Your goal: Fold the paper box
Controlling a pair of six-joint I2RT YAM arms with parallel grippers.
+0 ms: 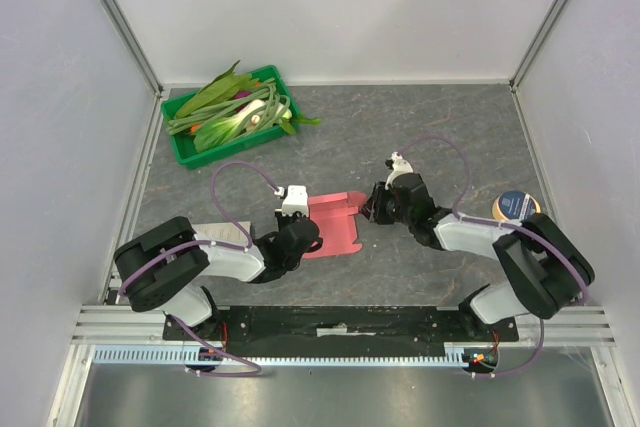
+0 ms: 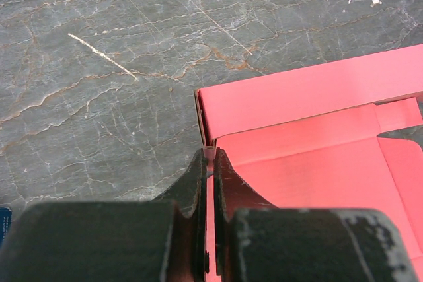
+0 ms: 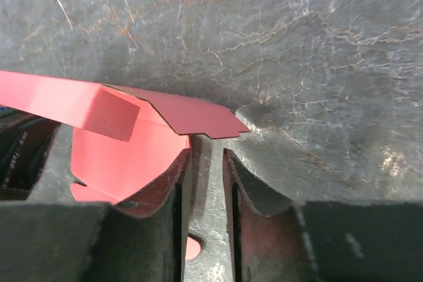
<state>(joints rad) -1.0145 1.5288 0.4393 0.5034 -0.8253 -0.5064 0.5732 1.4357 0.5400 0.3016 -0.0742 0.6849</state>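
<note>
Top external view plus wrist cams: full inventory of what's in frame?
paper box: 1, pink-red, table centre, partly folded, between the two end effectors
tray: 1, green, far left of the table
vegetables: several, mostly green with a pale stalk, in the tray, some leaves over its right rim
round tin: 1, blue top with a golden rim, right side, beside the right arm
flat sheet: 1, whitish, near left, partly hidden under the left arm
table: 1, dark grey marbled
left end effector: 1, black, shut on an edge of the paper box
right end effector: 1, black, at the box's right side, jaws slightly apart, nothing between the tips
</note>
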